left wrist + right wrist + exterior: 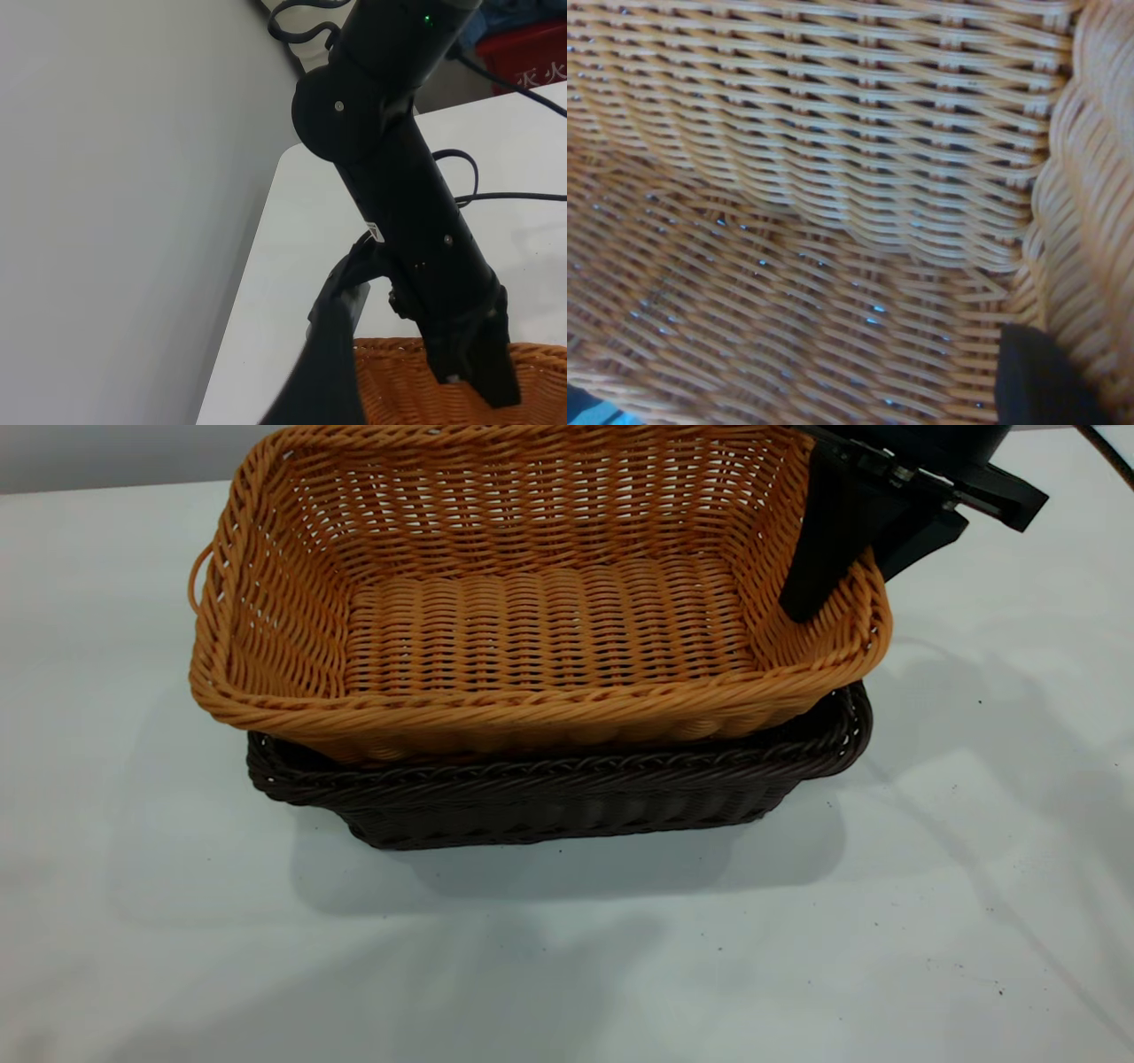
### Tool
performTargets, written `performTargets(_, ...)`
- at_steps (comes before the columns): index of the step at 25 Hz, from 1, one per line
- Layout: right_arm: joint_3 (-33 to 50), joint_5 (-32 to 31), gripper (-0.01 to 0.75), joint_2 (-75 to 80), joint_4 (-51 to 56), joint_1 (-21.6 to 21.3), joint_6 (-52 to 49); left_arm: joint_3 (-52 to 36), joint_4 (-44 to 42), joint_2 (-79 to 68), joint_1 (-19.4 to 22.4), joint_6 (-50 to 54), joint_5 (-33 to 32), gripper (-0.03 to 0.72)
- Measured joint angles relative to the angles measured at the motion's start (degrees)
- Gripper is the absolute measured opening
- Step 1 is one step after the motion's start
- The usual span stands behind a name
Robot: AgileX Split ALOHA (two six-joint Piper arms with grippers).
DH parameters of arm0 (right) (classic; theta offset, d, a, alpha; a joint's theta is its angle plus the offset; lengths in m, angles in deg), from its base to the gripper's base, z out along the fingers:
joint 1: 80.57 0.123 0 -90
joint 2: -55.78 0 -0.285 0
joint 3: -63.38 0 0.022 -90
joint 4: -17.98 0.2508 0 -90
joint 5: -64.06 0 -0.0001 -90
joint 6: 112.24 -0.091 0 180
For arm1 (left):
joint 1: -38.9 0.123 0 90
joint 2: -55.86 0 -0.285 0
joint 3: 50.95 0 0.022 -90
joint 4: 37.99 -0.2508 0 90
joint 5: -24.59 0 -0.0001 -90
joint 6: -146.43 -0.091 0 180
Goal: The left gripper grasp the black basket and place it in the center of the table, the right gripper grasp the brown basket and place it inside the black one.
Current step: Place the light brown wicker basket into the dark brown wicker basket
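Brown basket [532, 615] sitting tilted in black basket [567, 797]; light, stiff wicker. Right tool [842, 571] pinching braided rim, best hold. Left tool's opening: cannot tell.

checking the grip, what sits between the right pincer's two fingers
In the exterior view the right pincer straddles the brown basket: its right-end wall and braided rim lie between the fingers, one inside, one outside.

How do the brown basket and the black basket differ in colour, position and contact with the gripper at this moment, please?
The brown basket is orange-tan; the black basket is very dark brown-black. The brown one sits tilted in the black one, which rests flat on the table. The right gripper has fingers across the brown basket's rim; nothing touches the black one. Both are rectangular woven wicker with braided rims.
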Motion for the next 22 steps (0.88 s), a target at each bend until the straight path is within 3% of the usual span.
performTargets(4,0.0,-1.4,0.132,0.0,0.4,0.0,0.2,0.0,0.0,0.0,0.0,0.0,0.1,0.608)
performTargets(14,-0.1,-2.1,0.435,-0.2,0.9,0.0,0.6,0.0,0.0,0.0,0.0,0.0,0.3,0.608)
performTargets(22,-0.2,-3.2,0.489,-1.8,-3.7,0.0,0.1,0.0,0.0,0.0,0.0,0.0,0.3,0.608)
